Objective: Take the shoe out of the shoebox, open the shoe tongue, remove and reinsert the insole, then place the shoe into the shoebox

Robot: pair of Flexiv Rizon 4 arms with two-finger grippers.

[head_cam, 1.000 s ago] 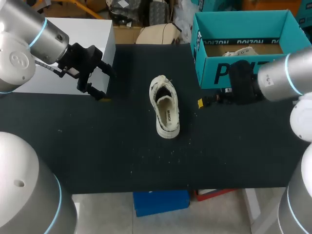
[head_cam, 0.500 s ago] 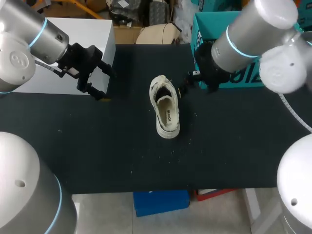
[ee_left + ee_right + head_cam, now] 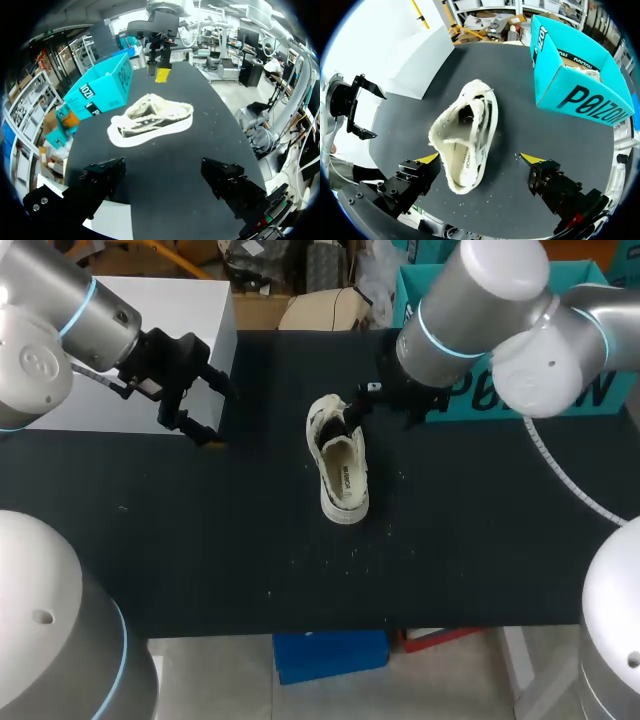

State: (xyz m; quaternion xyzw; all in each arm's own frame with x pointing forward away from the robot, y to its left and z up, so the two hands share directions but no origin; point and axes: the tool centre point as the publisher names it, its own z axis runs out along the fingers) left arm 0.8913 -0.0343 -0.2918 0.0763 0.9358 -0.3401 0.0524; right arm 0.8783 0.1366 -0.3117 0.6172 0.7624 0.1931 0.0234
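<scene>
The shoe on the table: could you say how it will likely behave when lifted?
The shoe looks low and soft-walled, so its collar would probably fold under the jaws. It rests flat on its sole, so tipping seems unlikely.

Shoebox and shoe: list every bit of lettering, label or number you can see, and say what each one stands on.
Shoebox, long side wall: large dark block letters, a brand name, plainly legible, left unquoted.
Shoebox, short end wall: the same kind of lettering, smaller and seen at an angle.
Insole inside the shoe: a short dark printed mark, too small to read.
No numbers or other labels show on either.
</scene>
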